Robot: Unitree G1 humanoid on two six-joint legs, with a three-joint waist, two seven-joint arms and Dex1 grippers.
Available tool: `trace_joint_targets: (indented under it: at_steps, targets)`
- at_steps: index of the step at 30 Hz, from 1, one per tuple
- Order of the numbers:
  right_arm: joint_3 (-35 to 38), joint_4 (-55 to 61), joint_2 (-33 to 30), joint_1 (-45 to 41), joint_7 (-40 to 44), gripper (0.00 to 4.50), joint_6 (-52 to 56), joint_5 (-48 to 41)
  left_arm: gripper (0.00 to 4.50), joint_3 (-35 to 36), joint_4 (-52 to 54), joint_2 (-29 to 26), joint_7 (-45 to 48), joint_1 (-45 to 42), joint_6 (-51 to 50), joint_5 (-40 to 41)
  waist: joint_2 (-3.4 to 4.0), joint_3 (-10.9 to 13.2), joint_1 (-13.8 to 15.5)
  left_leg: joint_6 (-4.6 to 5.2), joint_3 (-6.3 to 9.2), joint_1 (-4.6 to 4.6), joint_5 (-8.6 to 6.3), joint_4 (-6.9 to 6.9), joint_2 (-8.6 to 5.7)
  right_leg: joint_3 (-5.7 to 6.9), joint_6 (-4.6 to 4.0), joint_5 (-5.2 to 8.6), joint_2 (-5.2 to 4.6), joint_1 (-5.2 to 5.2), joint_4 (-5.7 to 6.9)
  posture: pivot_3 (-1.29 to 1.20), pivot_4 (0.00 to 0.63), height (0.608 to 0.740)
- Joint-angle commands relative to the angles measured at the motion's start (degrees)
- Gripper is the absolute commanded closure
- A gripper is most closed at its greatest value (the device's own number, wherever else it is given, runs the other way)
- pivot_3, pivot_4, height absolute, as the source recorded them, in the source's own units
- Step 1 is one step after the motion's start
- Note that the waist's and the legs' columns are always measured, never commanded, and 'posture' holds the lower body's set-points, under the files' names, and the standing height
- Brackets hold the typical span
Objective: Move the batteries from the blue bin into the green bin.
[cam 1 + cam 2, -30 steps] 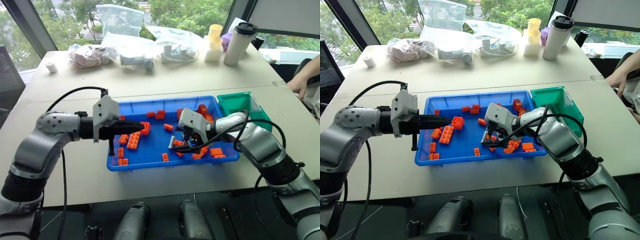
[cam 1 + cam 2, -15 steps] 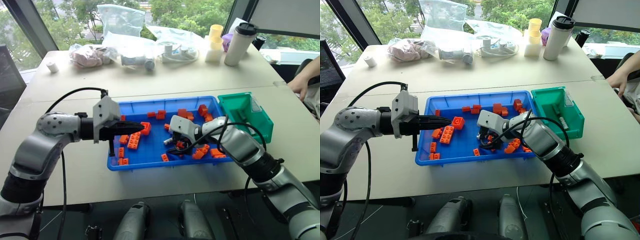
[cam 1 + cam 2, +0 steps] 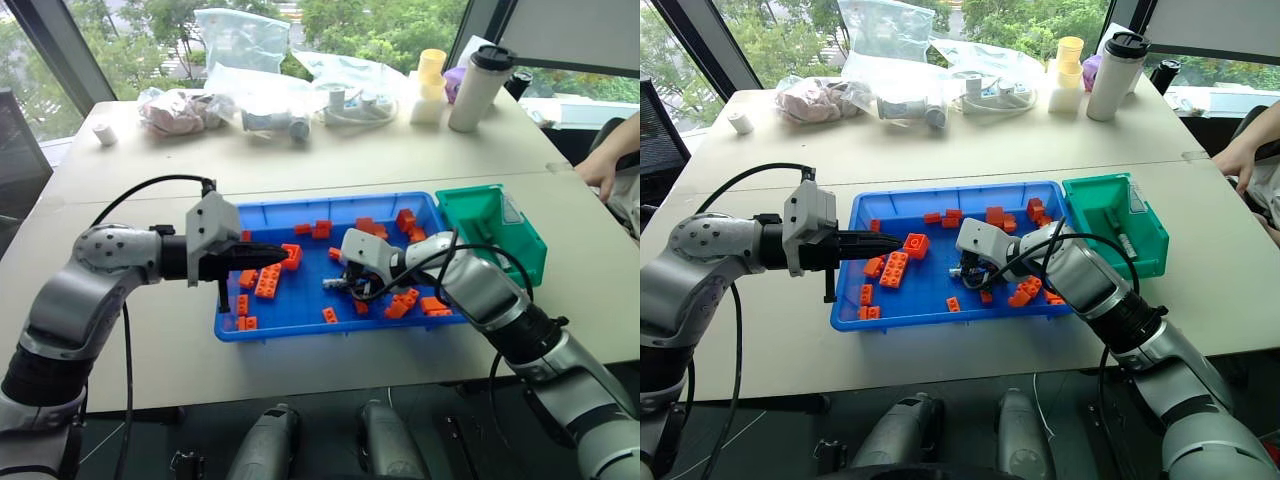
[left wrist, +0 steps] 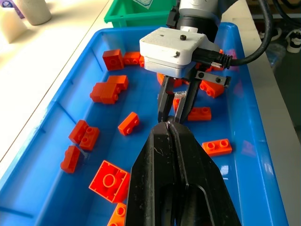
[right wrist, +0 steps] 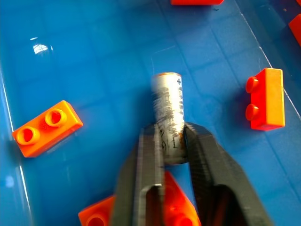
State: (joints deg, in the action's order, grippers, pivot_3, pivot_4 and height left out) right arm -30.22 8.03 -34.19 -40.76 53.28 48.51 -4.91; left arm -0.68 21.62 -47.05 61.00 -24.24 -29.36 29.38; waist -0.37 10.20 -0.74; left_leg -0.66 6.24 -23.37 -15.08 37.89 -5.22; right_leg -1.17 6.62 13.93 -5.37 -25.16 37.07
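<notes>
Battery (image 5: 167, 110) half hidden, pinched in right claw (image 5: 171, 141); left claw (image 4: 171, 141) shut, empty.

Green bin (image 3: 489, 230) just right of the blue bin (image 3: 300, 313), bricks (image 3: 264, 281) and 1 battery (image 5: 168, 110) inside the latter.

The blue bin (image 3: 262, 327) is a wide, shallow, rimmed tray lying flat on the table, its floor scattered with orange bricks. Near its middle, a battery (image 5: 168, 111) is pinched at one end between the right gripper's (image 5: 171, 141) black fingers: a slim silvery cylinder with dark print and a plus mark near its free end, just above the blue floor. The green bin (image 3: 520, 236), smaller and deeper, sits touching the tray's rim at about 2 o'clock; a slim grey battery (image 3: 1128, 246) lies on its floor
</notes>
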Motion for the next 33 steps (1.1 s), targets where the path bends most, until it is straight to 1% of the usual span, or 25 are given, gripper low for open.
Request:
trace_joint_targets:
  at_steps: [1, 2, 4, 6, 7, 9, 11, 14, 15, 18, 21, 23, 24, 29, 30, 33]
  targets:
    - [2.1, 3.3, 0.4, -1.6, -0.1, 4.49, 0.4, -0.3, 4.5, 1.1, 1.2, 0.0, 0.0, -0.8, 0.9, 0.3, 0.0, 0.0, 0.0, 0.0, 0.0, 0.0, 0.0, 0.0, 0.0, 0.0, 0.0, 0.0, 0.0, -0.01, 0.0, 0.0, 0.15, 0.74]
    - [2.7, 3.9, 0.3, -1.9, -0.4, 4.49, 0.6, -0.2, 4.5, 1.0, 1.2, 0.1, -0.1, -0.8, 1.0, 0.2, 0.0, 0.0, 0.0, 0.0, 0.0, 0.0, 0.0, 0.0, 0.0, 0.0, 0.0, 0.0, 0.0, 0.0, 0.0, 0.0, 0.15, 0.74]
    - [6.5, 5.6, -0.7, -3.2, -1.2, 4.49, 2.1, -1.1, 4.5, 1.0, 1.1, 0.2, -0.1, -1.1, 0.9, 0.3, 0.0, 0.0, 0.1, 0.0, 0.0, -0.01, 0.0, 0.0, 0.0, 0.0, 0.0, 0.0, 0.0, 0.0, 0.0, 0.0, 0.15, 0.74]
    - [16.0, 7.4, -3.3, -5.3, -2.7, 4.49, 6.7, -3.4, 4.5, 1.2, 1.4, 0.1, -0.1, -0.9, 0.7, 0.5, 0.02, 0.0, 0.1, 0.0, 0.0, -0.01, 0.0, 0.0, -0.01, 0.0, 0.0, 0.0, -0.01, -0.01, 0.0, 0.0, 0.15, 0.74]
    - [19.1, 7.9, -4.2, -5.8, -3.4, 4.49, 8.3, -4.1, 4.5, 1.2, 1.6, 0.1, -0.1, -0.7, 0.7, 0.5, 0.02, 0.0, 0.2, 0.0, 0.0, -0.03, 0.0, 0.0, -0.02, 0.0, 0.0, 0.0, -0.02, -0.02, 0.0, 0.0, 0.15, 0.74]
    - [26.6, 6.1, -11.0, -4.7, -4.4, 4.49, 8.4, -3.3, 4.5, 1.2, 1.5, 0.1, 0.0, -0.6, 0.8, 0.5, 0.02, 0.0, 0.9, 0.0, 0.01, -0.05, 0.0, 0.0, -0.05, 0.01, 0.0, 0.0, -0.06, -0.02, -0.02, 0.0, 0.15, 0.74]
    - [31.1, 3.9, -16.9, -2.4, -5.3, 4.49, 8.9, -2.4, 4.5, 0.9, 1.1, 0.4, 0.1, -0.9, 0.9, 0.4, 0.01, 0.0, 1.6, 0.03, 0.02, -0.05, -0.02, 0.0, -0.06, 0.06, 0.0, 0.0, -0.07, 0.03, -0.1, 0.0, 0.15, 0.74]
    - [34.0, 2.7, -23.0, 3.3, -5.8, 4.49, 7.9, -1.4, 4.5, 0.3, 0.5, 0.6, 0.8, -1.2, 1.4, 0.3, -0.02, 0.0, 1.4, 0.08, 0.0, -0.04, -0.05, 0.0, -0.05, 0.09, 0.0, 0.0, -0.08, 0.11, -0.19, 0.0, 0.15, 0.74]
    - [34.5, 2.7, -24.0, 5.0, -5.9, 4.49, 7.6, -1.5, 4.5, 0.1, 0.3, 0.6, 1.1, -1.2, 1.6, 0.2, -0.02, 0.0, 1.3, 0.09, -0.03, -0.01, -0.05, -0.01, -0.03, 0.07, 0.0, 0.0, -0.09, 0.13, -0.19, 0.0, 0.15, 0.74]
    - [35.5, 3.1, -25.0, 9.0, -5.8, 4.49, 7.5, -2.7, 4.5, -0.4, -0.7, 0.8, 1.9, -1.7, 2.2, -0.3, 0.06, 0.0, 0.2, 0.1, -0.16, 0.07, -0.06, -0.02, 0.04, -0.08, 0.0, 0.0, -0.12, 0.12, -0.1, 0.0, 0.15, 0.74]
    - [36.0, 3.2, -25.1, 11.9, -5.8, 4.49, 6.6, -3.3, 4.5, -0.7, -1.7, 1.0, 2.4, -2.5, 2.7, -0.7, 0.07, 0.0, -0.2, 0.1, -0.16, 0.07, -0.06, -0.05, 0.06, -0.09, 0.0, 0.0, -0.09, 0.07, -0.03, 0.0, 0.15, 0.74]
    - [36.4, 3.2, -24.9, 13.4, -6.0, 3.41, 6.5, -3.7, 4.5, -1.0, -2.4, 1.1, 2.8, -3.1, 3.1, -1.0, 0.08, 0.0, 0.0, 0.1, -0.16, 0.06, -0.05, -0.05, 0.06, -0.09, 0.0, 0.0, -0.06, 0.06, -0.03, 0.0, 0.15, 0.74]
    - [36.5, 3.2, -25.0, 13.9, -6.1, 2.96, 6.4, -3.7, 4.5, -1.1, -2.6, 1.2, 3.0, -3.3, 3.2, -1.1, 0.08, 0.0, 0.1, 0.1, -0.15, 0.06, -0.05, -0.04, 0.06, -0.07, 0.0, 0.0, -0.01, 0.06, -0.04, 0.0, 0.15, 0.74]
    - [36.5, 7.6, -24.5, 9.2, -5.9, 0.34, 5.9, -6.0, 4.5, -1.3, -2.9, 1.4, 3.4, -3.8, 3.5, -1.5, 0.08, 0.0, 0.1, 0.1, -0.15, 0.04, -0.05, -0.01, 0.02, -0.07, 0.0, 0.0, -0.04, 0.07, -0.04, 0.0, 0.15, 0.74]
    - [36.0, 8.9, -24.3, 8.5, -4.8, 0.07, 5.6, -7.1, 4.5, -1.3, -2.8, 1.4, 3.4, -3.9, 3.4, -1.5, 0.08, 0.0, 0.1, 0.1, -0.14, 0.04, -0.05, -0.01, 0.03, -0.07, 0.0, 0.0, -0.04, 0.07, -0.04, 0.0, 0.15, 0.74]
    - [33.8, 13.9, -22.3, 6.9, -1.5, 0.07, 6.5, -11.9, 4.5, -1.2, -3.0, 1.4, 3.5, -4.0, 3.4, -1.6, 0.08, 0.0, 0.1, 0.09, -0.1, 0.04, -0.05, -0.03, 0.06, -0.04, 0.0, 0.0, -0.02, 0.07, -0.06, 0.0, 0.15, 0.74]
